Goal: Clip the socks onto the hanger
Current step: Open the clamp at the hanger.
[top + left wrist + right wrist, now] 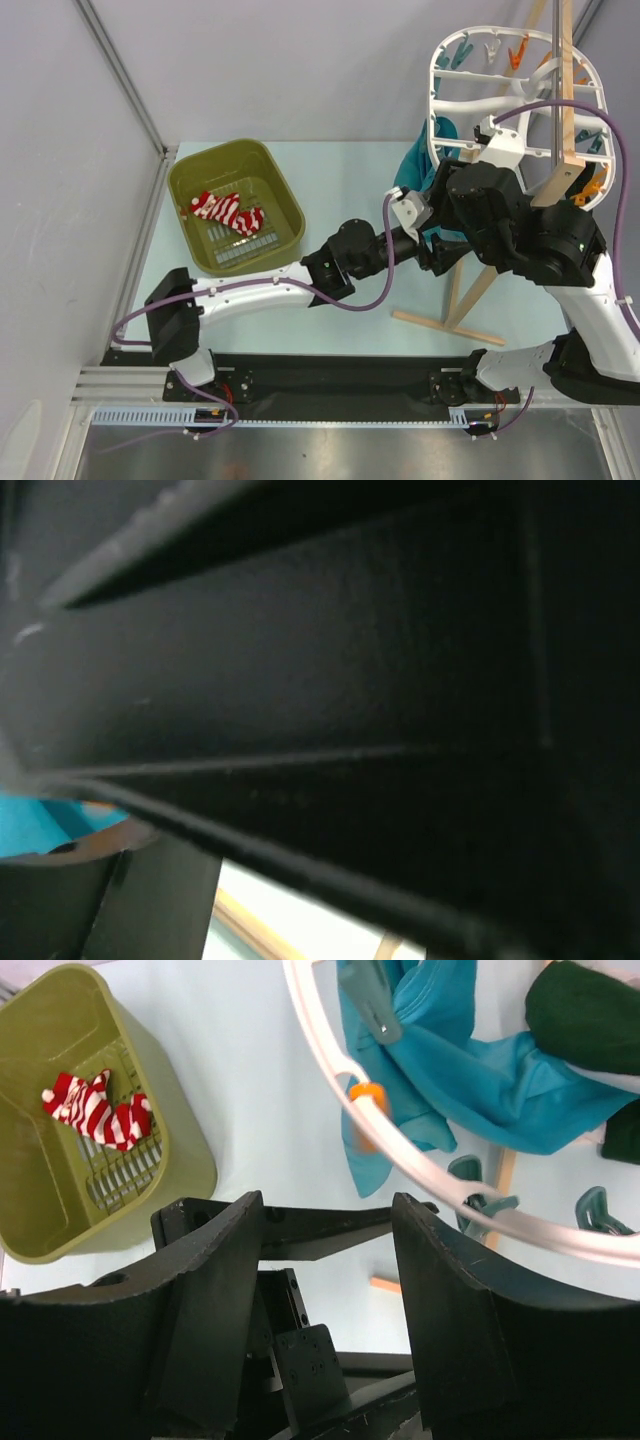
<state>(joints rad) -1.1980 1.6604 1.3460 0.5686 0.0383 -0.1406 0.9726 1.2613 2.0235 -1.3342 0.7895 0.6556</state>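
Observation:
The red and white striped socks [228, 212] lie in a heap inside the olive-green basket [290, 195]; they also show in the right wrist view [95, 1110]. The white oval hanger [440, 60] hangs at the back right, with teal and orange clips on its rim [420, 1163]. My right gripper [325, 1210] is open and empty, just below the hanger's near rim and far from the socks. My left arm reaches right under the right arm; its gripper [418, 215] is mostly hidden there. The left wrist view is filled by a dark blurred surface.
A teal cloth [450, 1050] and a dark green cloth [590, 1010] hang from the hanger. The wooden stand [565, 90] holds the hanger, with its base bar [435, 325] on the table. The basket [185, 1160] stands at the left.

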